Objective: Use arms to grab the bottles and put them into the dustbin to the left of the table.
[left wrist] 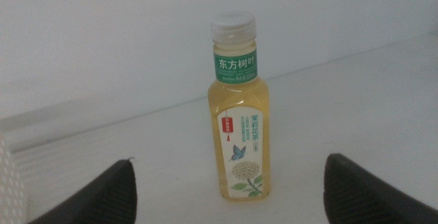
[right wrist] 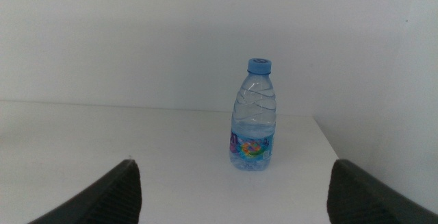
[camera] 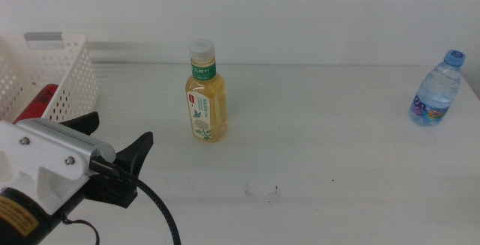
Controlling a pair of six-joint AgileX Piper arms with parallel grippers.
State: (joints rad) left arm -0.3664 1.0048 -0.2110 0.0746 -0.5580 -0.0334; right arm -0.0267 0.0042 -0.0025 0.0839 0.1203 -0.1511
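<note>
Middle view, with both wrist views. The white perforated dustbin (camera: 64, 76) stands at the far-left edge of the tabletop (camera: 330, 162), at about 10 o'clock from the picture's centre. A red object (camera: 36, 104), probably the soda can, shows through and above its near wall, so one of the three items appears to be deposited already; its full shape is hidden by the basket wall.

Two items remain. The yellow tea bottle (camera: 205, 95) stands upright slightly left of centre, at about 11 o'clock, white cap on. The small water bottle (camera: 436, 91) stands upright with its blue cap on near the tabletop's right edge, at about 2 o'clock, well apart from the tea bottle.

The left end effector (camera: 120, 144) enters from 8 o'clock with its dark jaws spread wide and nothing between them. Its wrist view frames the tea bottle (left wrist: 239, 114) centrally, between the two jaw tips but farther off and not yet in contact.

The right end effector (right wrist: 233, 196) lies outside the middle view. Its wrist view shows jaws equally wide apart and empty, aimed at the water bottle (right wrist: 254, 118), which stands near a corner of the tabletop, clear of both jaws.

Judged progress: roughly one third complete. Neither remaining bottle is grasped; each arm looks aligned for an approach, and the tea bottle has the shorter path to the dustbin.
</note>
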